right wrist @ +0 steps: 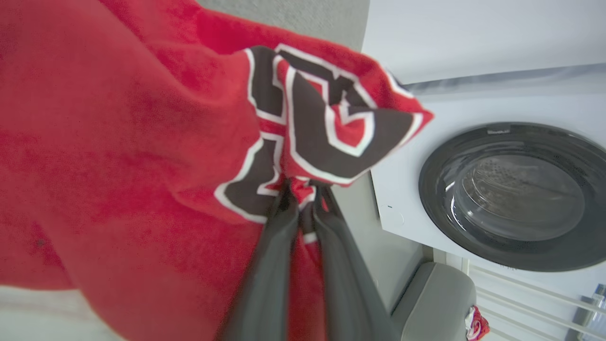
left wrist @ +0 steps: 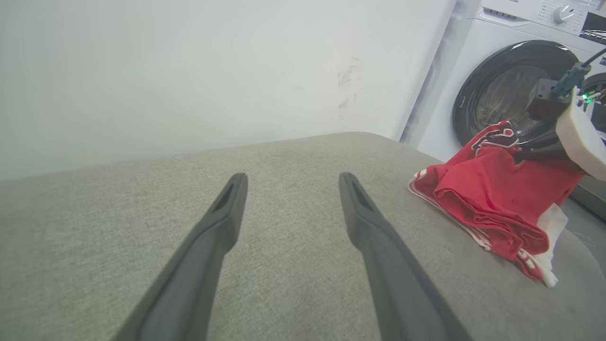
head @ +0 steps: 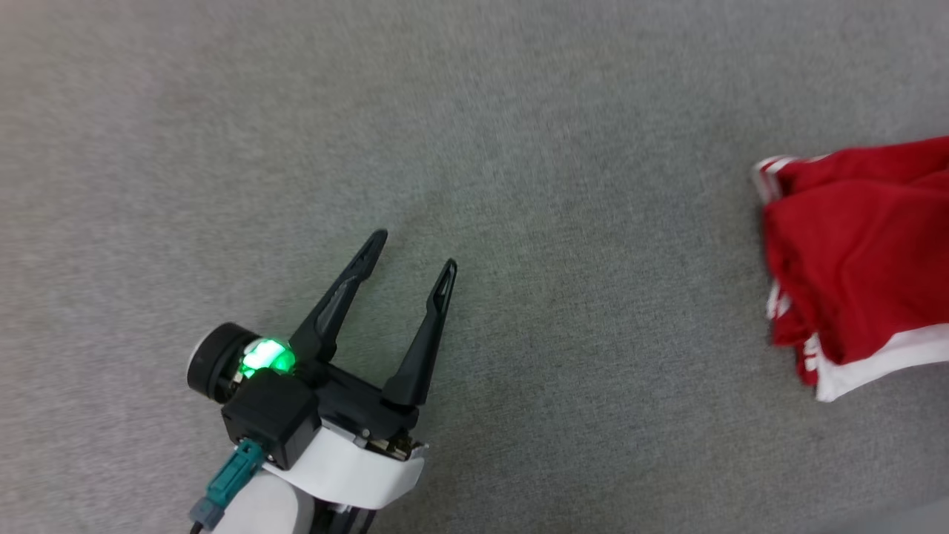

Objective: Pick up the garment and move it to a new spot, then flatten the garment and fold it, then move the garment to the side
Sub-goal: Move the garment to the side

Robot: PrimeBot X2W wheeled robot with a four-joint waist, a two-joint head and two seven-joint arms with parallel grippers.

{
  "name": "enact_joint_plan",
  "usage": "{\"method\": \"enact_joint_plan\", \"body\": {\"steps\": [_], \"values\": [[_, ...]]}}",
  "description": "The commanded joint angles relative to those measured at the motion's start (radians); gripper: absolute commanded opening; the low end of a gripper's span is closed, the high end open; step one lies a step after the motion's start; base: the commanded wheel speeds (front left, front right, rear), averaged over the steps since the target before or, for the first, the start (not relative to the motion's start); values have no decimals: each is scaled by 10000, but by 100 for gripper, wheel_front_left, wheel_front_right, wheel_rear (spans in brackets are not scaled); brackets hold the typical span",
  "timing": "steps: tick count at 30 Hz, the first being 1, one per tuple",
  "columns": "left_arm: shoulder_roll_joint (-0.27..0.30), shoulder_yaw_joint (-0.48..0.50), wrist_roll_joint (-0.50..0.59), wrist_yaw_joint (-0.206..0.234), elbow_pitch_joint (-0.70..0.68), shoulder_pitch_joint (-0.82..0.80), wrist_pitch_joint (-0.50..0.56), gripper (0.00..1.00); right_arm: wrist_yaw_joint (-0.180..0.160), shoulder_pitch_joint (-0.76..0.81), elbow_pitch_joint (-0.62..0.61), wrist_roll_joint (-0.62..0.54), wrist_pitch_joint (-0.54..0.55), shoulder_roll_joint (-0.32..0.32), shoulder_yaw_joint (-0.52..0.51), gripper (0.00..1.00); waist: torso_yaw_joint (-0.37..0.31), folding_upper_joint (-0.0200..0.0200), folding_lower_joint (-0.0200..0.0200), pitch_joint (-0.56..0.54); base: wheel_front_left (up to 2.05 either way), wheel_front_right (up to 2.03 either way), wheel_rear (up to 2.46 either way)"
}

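The garment [head: 860,259], a red jersey shirt with white sleeves and striped trim, sits folded on the grey fabric-covered surface [head: 519,148], at the edge that faces the washing machine [left wrist: 502,94]. Its lower folds and a white sleeve rest on the surface. Its upper part is drawn up in a peak toward the machine's door, and the dark, white-outlined letters [right wrist: 322,137] sit at the top of that peak.

The right tool [right wrist: 303,194] makes the peak. Its two fingers are pressed almost together on a fold of cloth just below the letters. The pinch probably sits there because a gathered fold gives narrow fingers something firm to hold, so the whole shirt can hang and be carried. Judging by the layers, the task is at its last step: the garment is gripped for the move to the side, and it is already folded.

The left tool [head: 415,251] holds nothing, and its fingers are spread as wide as they go. It is just above bare surface, farther from the washing machine than the garment is and well apart from the cloth. It seems placed there to leave the lift unobstructed.
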Motion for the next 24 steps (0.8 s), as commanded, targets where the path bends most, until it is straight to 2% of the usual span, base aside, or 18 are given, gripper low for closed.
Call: {"method": "enact_joint_plan", "body": {"steps": [1, 9, 14, 23, 24], "values": [[87, -43, -53, -13, -106, -208, -21, 100, -18, -202, 229, -52, -172, 50, -250, 0, -444, 0, -2, 890, 0, 0, 0], [531, -376, 84, -13, -656, -763, -21, 100, -18, -680, 1989, -628, -1568, -118, -1810, 0, -508, 0, -2, 1895, 0, 0, 0], [669, -553, 59, -13, -769, -931, -21, 100, -19, -1076, 2942, -1066, -2413, -211, -2634, 0, -383, 0, -2, 2096, 0, 0, 0], [698, -373, 12, -14, -729, -903, -21, 100, -18, -1453, 3992, -1670, -2887, 492, -3692, 0, -165, 0, -2, 2130, 0, 0, 0], [673, -366, -3, -14, -705, -887, -21, 100, -18, -1455, 3965, -1737, -2916, 567, -3776, 26, -146, 0, -2, 2087, 0, 0, 0]]}}
